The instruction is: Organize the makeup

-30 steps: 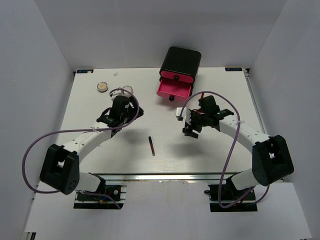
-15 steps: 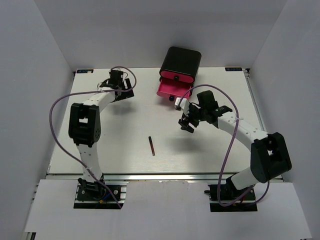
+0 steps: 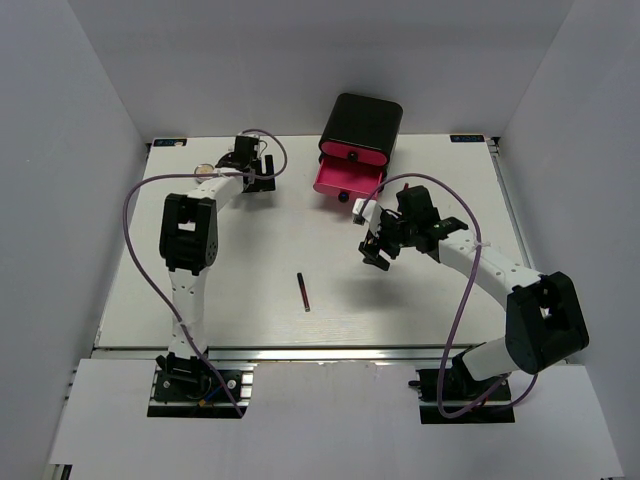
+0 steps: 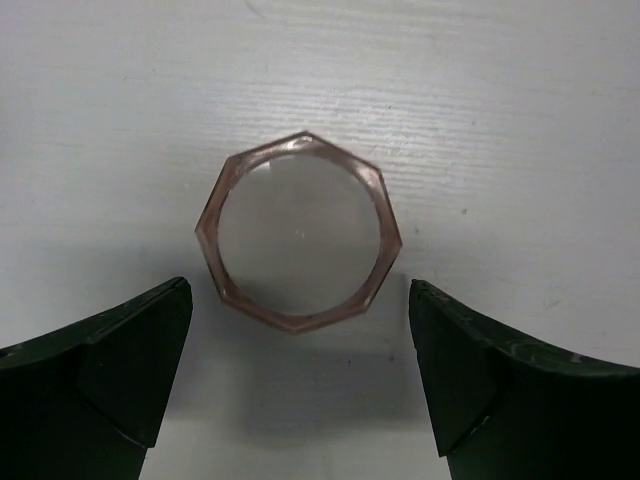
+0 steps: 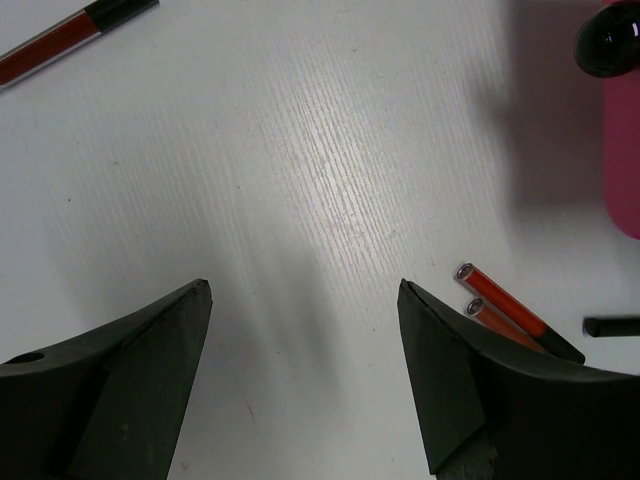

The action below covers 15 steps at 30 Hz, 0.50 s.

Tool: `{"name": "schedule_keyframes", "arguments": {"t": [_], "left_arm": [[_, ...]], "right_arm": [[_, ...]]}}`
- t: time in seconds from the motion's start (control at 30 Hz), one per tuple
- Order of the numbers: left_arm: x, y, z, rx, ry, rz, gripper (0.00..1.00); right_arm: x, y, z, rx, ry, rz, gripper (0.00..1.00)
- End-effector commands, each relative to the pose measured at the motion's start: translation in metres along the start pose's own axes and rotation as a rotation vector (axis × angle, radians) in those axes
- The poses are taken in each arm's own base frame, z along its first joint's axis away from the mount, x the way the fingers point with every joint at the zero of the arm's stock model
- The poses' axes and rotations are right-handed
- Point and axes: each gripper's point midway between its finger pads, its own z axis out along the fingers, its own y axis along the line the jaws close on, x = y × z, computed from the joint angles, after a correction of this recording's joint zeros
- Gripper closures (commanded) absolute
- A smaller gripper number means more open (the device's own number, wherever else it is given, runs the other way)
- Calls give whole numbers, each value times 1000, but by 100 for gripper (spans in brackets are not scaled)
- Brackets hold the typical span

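The left claw (image 4: 300,300) gapes wide and empty, just short of a pink-rimmed compact (image 4: 298,245) on the table (image 4: 500,120) (arm stretched toward the far left). The right claw (image 5: 305,290), equally wide and empty, hovers beside two red sticks (image 5: 505,312).

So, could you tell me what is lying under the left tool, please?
An eight-sided pinkish compact with a clear middle lies flat on the table, between the fingers of the open left tool, untouched. In the top view the tool covers it.
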Motion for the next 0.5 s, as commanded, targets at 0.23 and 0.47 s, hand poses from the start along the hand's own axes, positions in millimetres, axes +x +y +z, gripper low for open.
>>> {"name": "schedule_keyframes", "arguments": {"t": [0.23,0.47], "left_arm": [[-20,-5,23,-32,-78,-3,2],[-28,0,27,-73,-117,-43,8]], "right_arm": [[-19,-11,-2,24,-50,-13,20],[-19,-12,-4,32,-53,-8,19]]}}
